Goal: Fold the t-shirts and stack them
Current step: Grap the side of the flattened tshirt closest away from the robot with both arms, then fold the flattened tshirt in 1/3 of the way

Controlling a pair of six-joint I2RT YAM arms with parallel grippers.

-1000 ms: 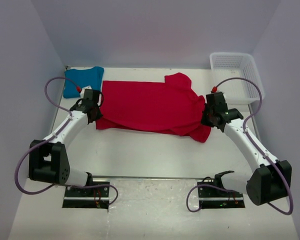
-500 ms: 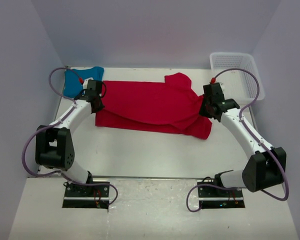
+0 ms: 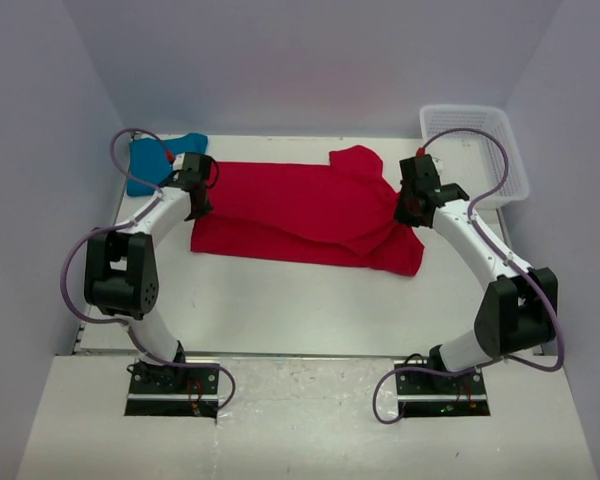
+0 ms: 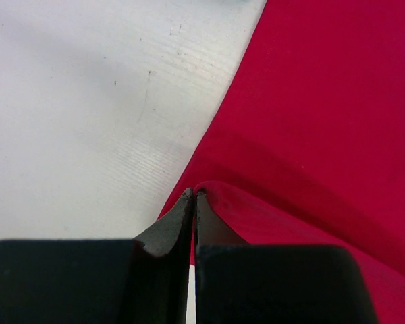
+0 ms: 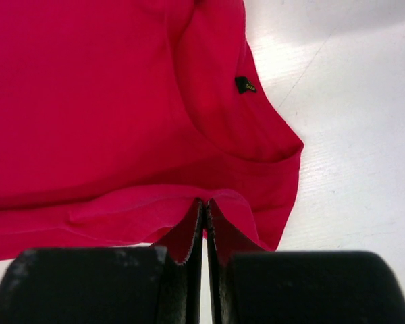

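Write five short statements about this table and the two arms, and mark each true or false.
1. The left gripper is shut on an edge of the red t-shirt. True.
2. The teal-blue t-shirt lies in the white basket. False: it lies on the table at the far left corner, and the basket stands at the far right with no shirt showing in it.
3. The right gripper hangs open above the table. False: it is shut on a fold of the red t-shirt.
4. The red t-shirt lies spread out between the two grippers. True.
5. The red t-shirt is stacked on the teal-blue one. False: it lies beside it.
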